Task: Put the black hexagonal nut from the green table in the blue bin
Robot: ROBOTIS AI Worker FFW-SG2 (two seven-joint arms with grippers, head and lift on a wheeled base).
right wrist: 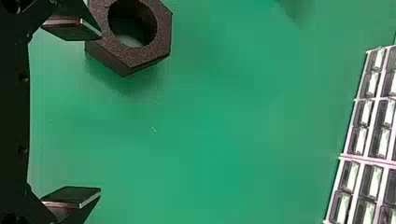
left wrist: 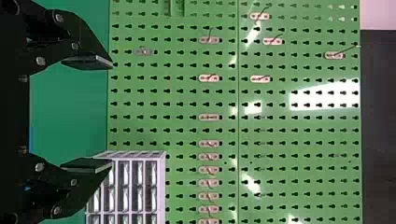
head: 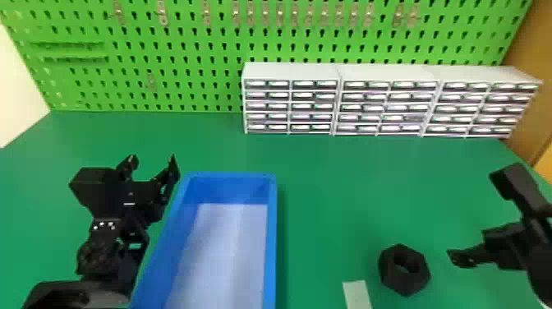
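On the table (head: 328, 185), to the right of the bin (head: 272, 230), the nut (head: 410, 281) lies flat beside the right gripper (head: 475, 217). That gripper's fingers stand wide apart with nothing between them. In the right wrist view one fingertip overlaps the nut's edge, while the head view shows a gap between that finger and the nut; the other finger is well apart from it. Just left of the bin's far end, the left gripper (head: 152, 159) also has its fingers spread wide and grips nothing. A broad stretch of green separates the nut from the bin's right wall, with a pale strip (head: 357, 294) near the nut on that side. Drawers (head: 287, 72) line the back, under the pegboard (head: 185, 53). The nut is black, six-sided and thick, its face grainy, its round hole showing green through it.
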